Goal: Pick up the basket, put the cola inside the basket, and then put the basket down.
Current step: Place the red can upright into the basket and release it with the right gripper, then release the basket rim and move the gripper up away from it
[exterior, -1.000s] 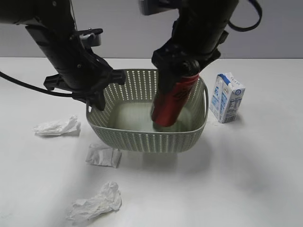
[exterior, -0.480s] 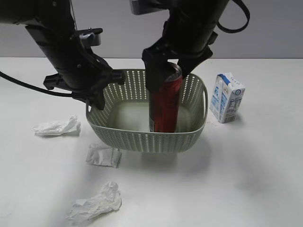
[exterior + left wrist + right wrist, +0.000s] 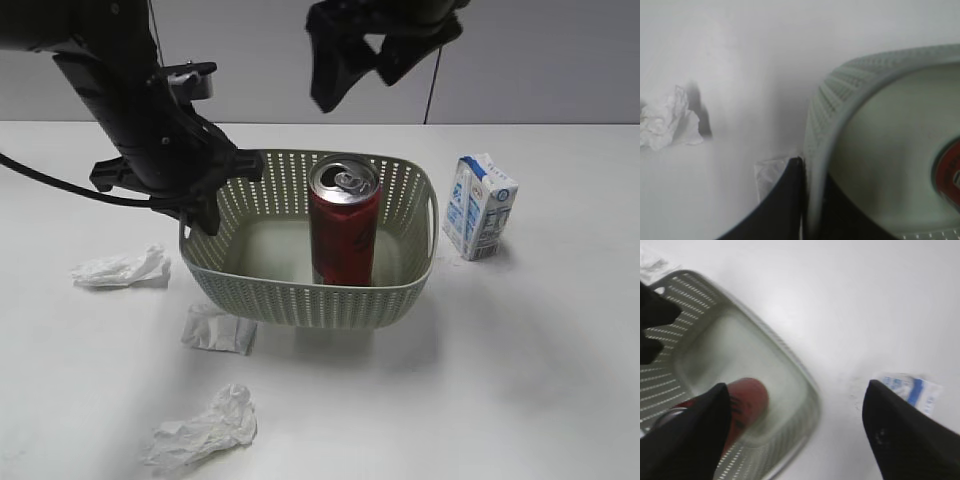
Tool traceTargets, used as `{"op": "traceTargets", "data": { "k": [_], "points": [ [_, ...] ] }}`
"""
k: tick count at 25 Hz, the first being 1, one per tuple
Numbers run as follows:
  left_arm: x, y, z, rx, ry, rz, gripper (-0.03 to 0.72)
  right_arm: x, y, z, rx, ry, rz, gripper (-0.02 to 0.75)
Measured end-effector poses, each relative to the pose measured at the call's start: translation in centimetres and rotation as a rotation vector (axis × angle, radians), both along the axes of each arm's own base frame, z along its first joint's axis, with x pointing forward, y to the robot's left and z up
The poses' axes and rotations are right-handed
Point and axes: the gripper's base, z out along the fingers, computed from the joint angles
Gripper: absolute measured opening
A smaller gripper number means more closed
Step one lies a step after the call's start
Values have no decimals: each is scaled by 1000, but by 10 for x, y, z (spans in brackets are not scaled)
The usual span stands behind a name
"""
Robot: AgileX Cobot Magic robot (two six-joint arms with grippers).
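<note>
The pale sage-green basket (image 3: 290, 290) is held at its left rim by my left gripper (image 3: 205, 200), which is shut on the wall; the left wrist view shows the rim (image 3: 815, 150) pinched between the two dark fingers (image 3: 807, 200). The red cola can (image 3: 344, 235) stands upright inside the basket, silver top up. It also shows in the right wrist view (image 3: 742, 407) and as a red edge in the left wrist view (image 3: 949, 172). My right gripper (image 3: 350, 60) is open and empty, high above the can; its fingers are spread wide (image 3: 797, 425) over the basket.
A blue-and-white milk carton (image 3: 479, 206) stands right of the basket and shows in the right wrist view (image 3: 912, 390). Crumpled white tissues lie left (image 3: 122, 268), front-left (image 3: 218, 329) and front (image 3: 203, 430) of the basket. One tissue shows in the left wrist view (image 3: 665, 122).
My right gripper has let go of the cola can and risen well above it. The can went from tilted to standing upright in the basket. The left gripper kept its hold.
</note>
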Motion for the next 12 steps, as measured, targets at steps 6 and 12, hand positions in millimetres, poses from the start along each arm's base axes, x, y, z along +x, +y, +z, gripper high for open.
{"op": "traceTargets", "data": {
  "k": [6, 12],
  "points": [
    [-1, 0, 0, -5, 16, 33, 2, 18, -98, 33, 31, -65, -262, 599],
    [1, 0, 0, -17, 18, 76, 2, -1, -176, 18, 10, 13, -470, 589]
  ]
}}
